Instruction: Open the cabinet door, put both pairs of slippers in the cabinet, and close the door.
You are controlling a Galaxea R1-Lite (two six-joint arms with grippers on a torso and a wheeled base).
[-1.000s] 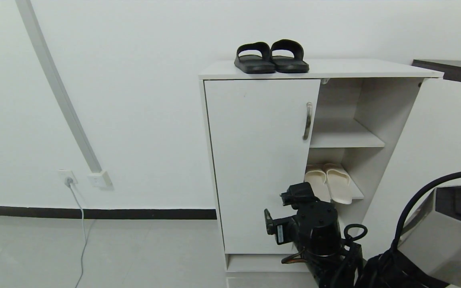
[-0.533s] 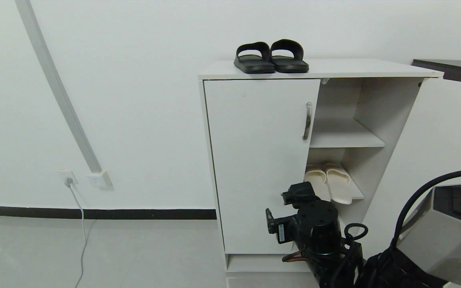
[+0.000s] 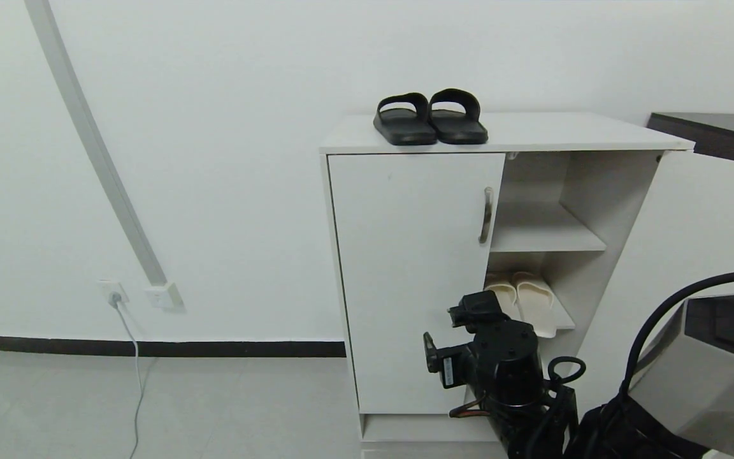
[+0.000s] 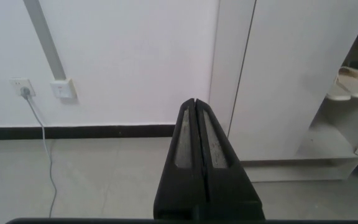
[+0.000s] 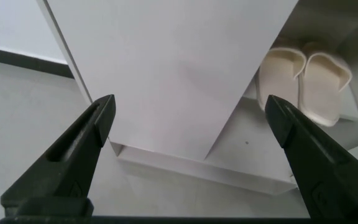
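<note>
**Currently: cream slippers [image 5: 303, 81] shelved, black slippers [image 3: 431, 118] on top**

I see my right gripper [image 5: 190, 102] spread wide, low in front of the cabinet [image 3: 513, 131] and facing its shut left door [image 3: 411, 274]. The cream slippers lie side by side on the lower shelf, beyond one finger, apart from it. The black slippers rest on the cabinet top, well above. My left gripper [image 4: 194, 109] is pressed together, holding nothing, near the cabinet's left side.
</note>
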